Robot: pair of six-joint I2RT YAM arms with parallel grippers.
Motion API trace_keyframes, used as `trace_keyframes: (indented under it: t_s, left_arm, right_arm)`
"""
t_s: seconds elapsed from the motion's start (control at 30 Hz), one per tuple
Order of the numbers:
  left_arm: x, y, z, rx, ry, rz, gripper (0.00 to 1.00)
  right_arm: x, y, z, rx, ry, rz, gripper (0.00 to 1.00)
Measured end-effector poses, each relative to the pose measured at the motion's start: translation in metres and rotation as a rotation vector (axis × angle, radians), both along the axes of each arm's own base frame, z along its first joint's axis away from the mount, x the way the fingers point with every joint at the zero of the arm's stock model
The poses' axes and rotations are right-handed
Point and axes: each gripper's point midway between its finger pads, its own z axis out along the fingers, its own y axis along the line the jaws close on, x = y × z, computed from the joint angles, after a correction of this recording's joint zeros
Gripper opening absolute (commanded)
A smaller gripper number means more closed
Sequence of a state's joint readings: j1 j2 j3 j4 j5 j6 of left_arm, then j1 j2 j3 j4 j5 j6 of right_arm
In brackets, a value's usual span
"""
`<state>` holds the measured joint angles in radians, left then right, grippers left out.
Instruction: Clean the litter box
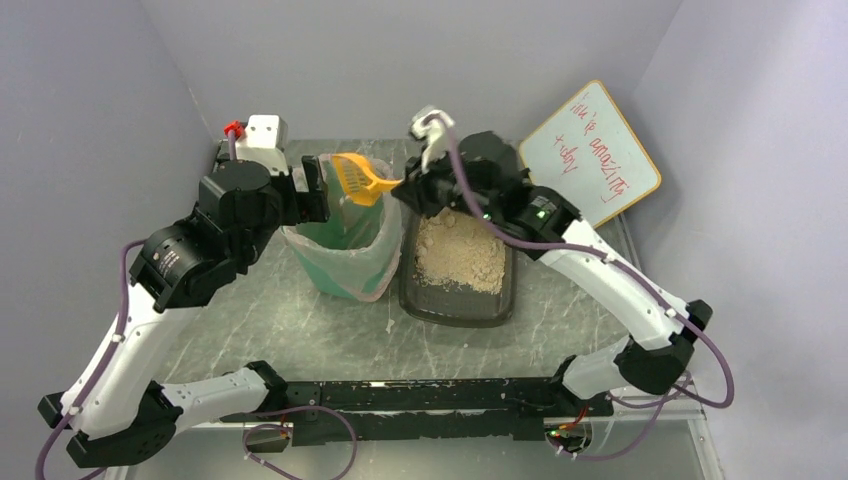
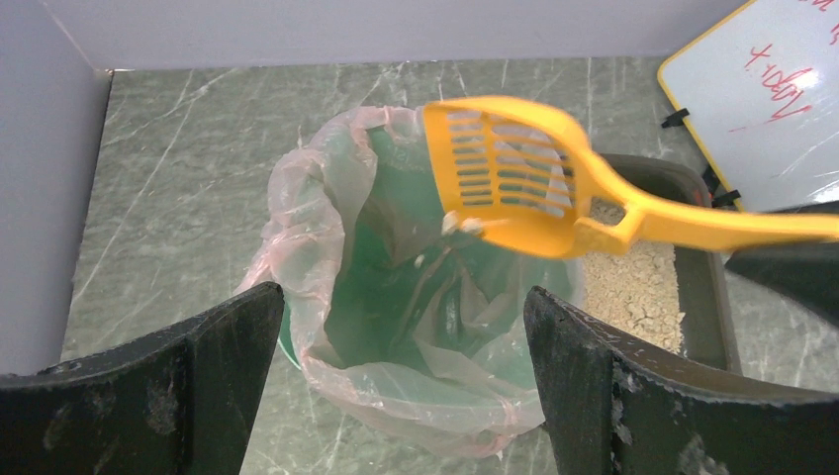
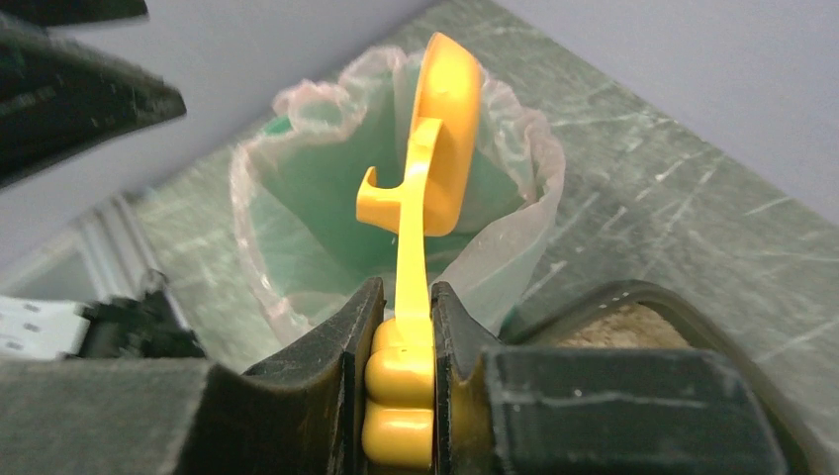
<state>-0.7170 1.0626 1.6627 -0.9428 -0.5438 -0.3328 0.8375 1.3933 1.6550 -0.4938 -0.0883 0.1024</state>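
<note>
Two grippers work around the green bin [image 1: 345, 262], which stands on the marbled table [image 1: 300, 335] with a clear bag liner [image 2: 297, 213] folded over its rim. The left gripper [image 2: 404, 327] hovers at the bin's left side, above the rim, its jaws spread wide with nothing between them; its camera looks straight down into the lined opening. The right gripper [image 3: 406, 297] reaches in from the bin's right side, clamped tight on the flat handle of the yellow slotted scoop [image 2: 514, 173]. The scoop's head hangs over the bin's mouth, towards its far right rim, and is turned well onto its edge. A few pale crumbs [image 2: 461, 226] cling to its lower lip.

The litter box [image 1: 455, 312], a shallow dark grey tray, sits just to the right of the bin, its near left side close against the bulging bag. Beige sandy litter [image 1: 460, 255] is heaped in the tray's far half, while the near end shows bare plastic. Some stray grains [image 1: 390, 325] lie on the table in front of the bin. A yellow-framed whiteboard [image 1: 590, 150] with red writing leans well to the bin's right, beyond the tray.
</note>
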Motion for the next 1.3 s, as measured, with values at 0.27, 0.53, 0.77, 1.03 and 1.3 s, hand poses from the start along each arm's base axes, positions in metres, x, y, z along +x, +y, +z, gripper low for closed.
trace_keyframes:
  t_s: [0.27,0.53,0.77,1.03,1.3]
  left_arm:
    - [-0.005,0.010,-0.009,0.019,-0.008,0.020,0.97]
    - [-0.005,0.012,-0.011,0.019,-0.022,0.020,0.97]
    - [-0.002,0.007,-0.015,0.020,-0.017,0.010,0.97]
    - [0.004,-0.003,-0.018,0.013,-0.013,-0.012,0.97]
    - [0.011,-0.013,-0.023,0.018,0.001,-0.026,0.97]
  right_arm:
    - [-0.013,0.017,-0.017,-0.237,-0.139,-0.017,0.00]
    - [-0.017,0.001,0.018,-0.169,-0.181,-0.100,0.00]
    - [-0.044,-0.058,0.048,0.115,-0.051,-0.272,0.00]
    - [-0.068,-0.121,0.023,0.363,0.217,-0.499,0.00]
    - [-0.082,-0.148,-0.093,0.370,0.530,-0.754,0.00]
